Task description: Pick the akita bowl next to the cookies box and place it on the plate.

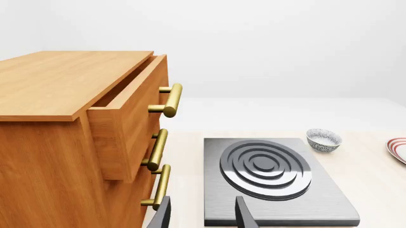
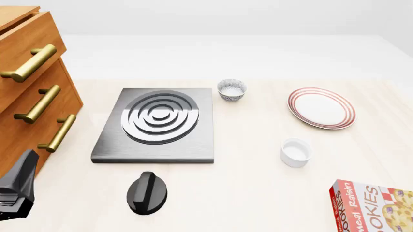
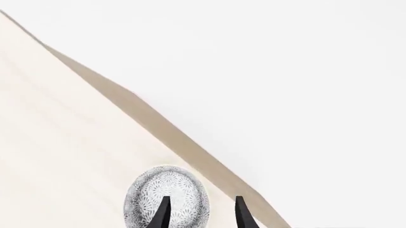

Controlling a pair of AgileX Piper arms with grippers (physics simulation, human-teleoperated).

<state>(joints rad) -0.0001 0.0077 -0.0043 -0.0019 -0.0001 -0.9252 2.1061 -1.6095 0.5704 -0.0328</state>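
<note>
An akita bowl (image 3: 171,192), grey-and-white speckled, fills the low part of the right wrist view, close to the table's edge. My right gripper (image 3: 201,200) is open, and one finger crosses in front of that bowl. Neither shows in the front view. The red cookies box (image 2: 374,207) lies at the front right corner. A second speckled bowl (image 2: 231,90) stands beside the stove, far from the box. The red-ringed plate (image 2: 321,107) sits at the right. My left gripper (image 2: 18,187) is open at the front left, near the cabinet.
A wooden drawer cabinet (image 2: 32,96) with brass handles stands at the left, its top drawer (image 1: 127,118) pulled out. A grey stove plate (image 2: 158,124) lies in the middle, with a black knob (image 2: 148,192) in front. A plain white cup (image 2: 295,152) stands below the plate.
</note>
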